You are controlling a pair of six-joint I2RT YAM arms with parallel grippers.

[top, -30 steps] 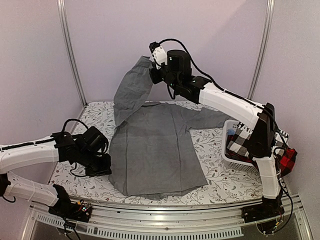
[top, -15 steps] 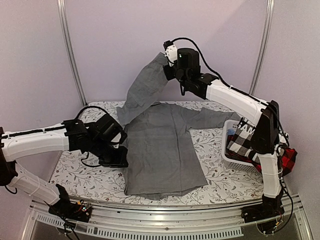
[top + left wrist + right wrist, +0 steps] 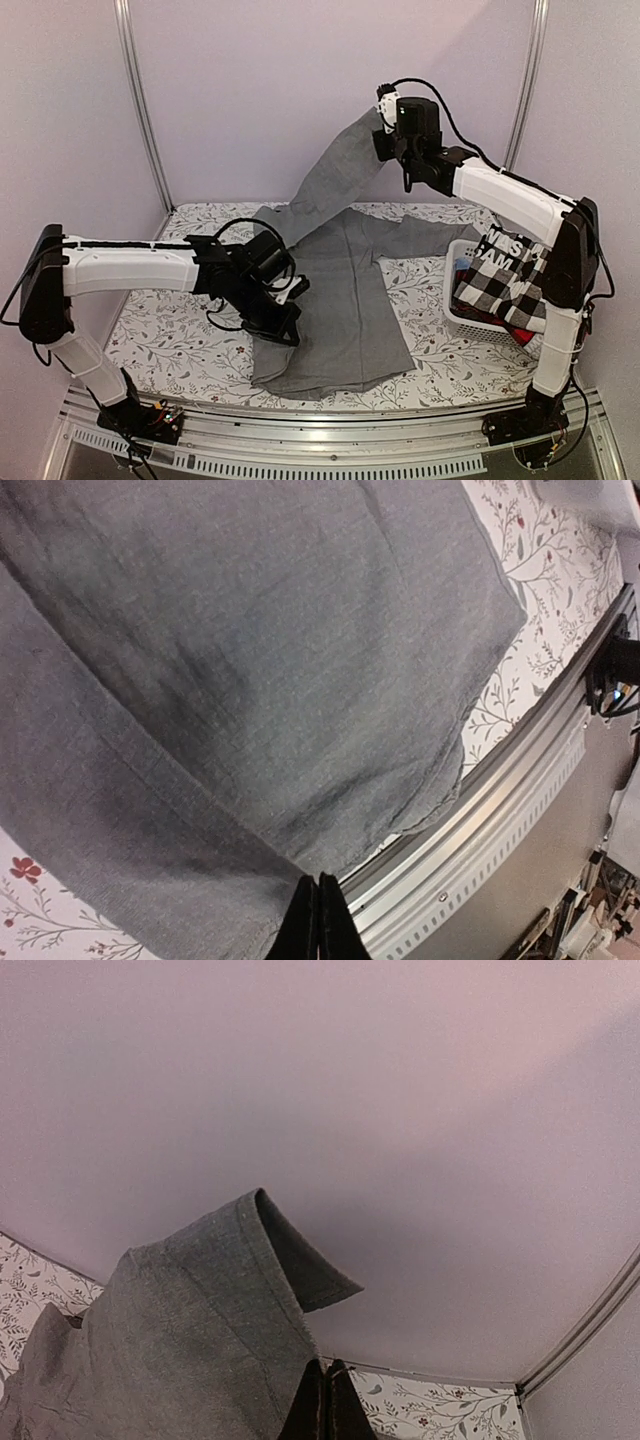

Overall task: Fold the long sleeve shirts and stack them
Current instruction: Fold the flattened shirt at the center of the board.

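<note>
A plain mid-grey shirt (image 3: 345, 300) lies on the flowered table, its left side folded over the body. My left gripper (image 3: 287, 322) is shut on the shirt's left edge near the hem; in the left wrist view the fingertips (image 3: 318, 920) pinch grey cloth (image 3: 250, 660) above the table's front rail. My right gripper (image 3: 384, 133) is high above the back of the table, shut on the cuff (image 3: 250, 1260) of the left sleeve (image 3: 335, 185), which stretches up from the shirt. A black-and-white checked shirt (image 3: 495, 285) and a red-and-black one (image 3: 527, 332) sit in a basket.
The white basket (image 3: 456, 312) stands at the table's right edge, under my right arm. The flowered tablecloth (image 3: 160, 340) shows at left and front. A metal rail (image 3: 500, 810) runs along the near edge. Walls close in behind and at both sides.
My left gripper has moved right, dragging the shirt's left side over its body. My right gripper has moved right, pulling the sleeve taut.
</note>
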